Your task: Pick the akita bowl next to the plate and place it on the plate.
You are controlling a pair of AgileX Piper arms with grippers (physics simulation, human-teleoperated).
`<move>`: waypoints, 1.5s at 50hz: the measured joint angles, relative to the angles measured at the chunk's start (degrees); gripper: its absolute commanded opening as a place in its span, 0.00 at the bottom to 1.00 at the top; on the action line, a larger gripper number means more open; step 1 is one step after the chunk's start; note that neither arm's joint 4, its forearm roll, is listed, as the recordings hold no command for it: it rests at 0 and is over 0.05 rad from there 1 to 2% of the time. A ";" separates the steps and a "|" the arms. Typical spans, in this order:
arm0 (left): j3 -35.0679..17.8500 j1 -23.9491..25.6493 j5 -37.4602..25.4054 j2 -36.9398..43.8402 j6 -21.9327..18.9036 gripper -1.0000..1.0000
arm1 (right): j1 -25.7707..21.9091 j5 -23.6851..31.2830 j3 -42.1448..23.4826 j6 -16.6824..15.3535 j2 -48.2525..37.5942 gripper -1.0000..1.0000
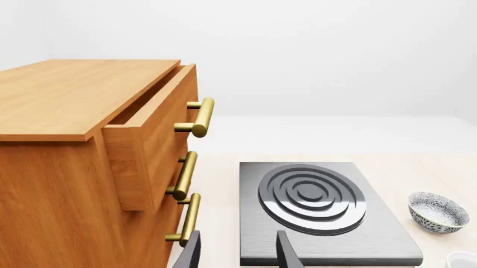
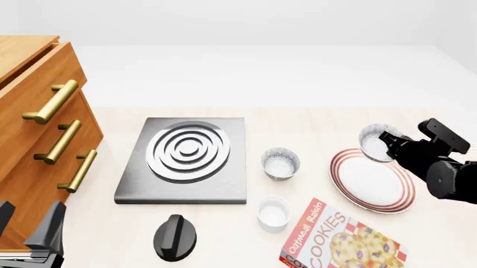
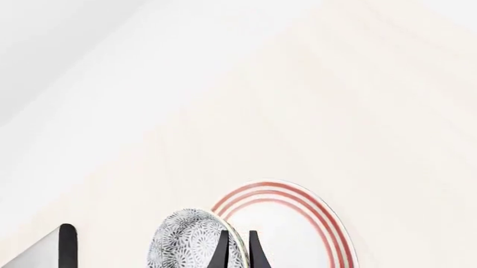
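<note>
The right gripper (image 2: 387, 140) is pinching the rim of the akita bowl (image 2: 372, 142) with its fingers, holding it tilted up off the table (image 2: 298, 120) right at the far edge of the plate (image 2: 372, 181). The left gripper (image 2: 30, 226) is idling by the drawers (image 2: 33, 139), fingers spread apart.

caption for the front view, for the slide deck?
Right claw holds an akita bowl lifted at the plate rim; a second bowl sits beside the stove plate.
</note>
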State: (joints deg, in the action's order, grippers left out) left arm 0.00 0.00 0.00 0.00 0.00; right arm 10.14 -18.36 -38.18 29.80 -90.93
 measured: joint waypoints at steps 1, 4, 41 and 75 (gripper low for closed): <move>0.00 0.00 0.00 0.00 0.00 1.00 | -0.03 -0.19 0.18 -0.02 -0.11 0.00; 0.00 0.00 0.00 0.00 0.00 1.00 | -0.11 -0.74 0.68 -0.08 -0.49 0.00; 0.00 0.00 0.00 0.00 0.00 1.00 | 0.23 -6.04 3.39 -1.50 -6.65 0.00; 0.00 0.00 0.00 0.00 0.00 1.00 | 0.84 -8.80 3.15 -3.39 -11.96 0.00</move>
State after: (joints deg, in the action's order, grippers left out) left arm 0.00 0.00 0.00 0.00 0.00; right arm 10.98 -27.16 -35.03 26.41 -102.89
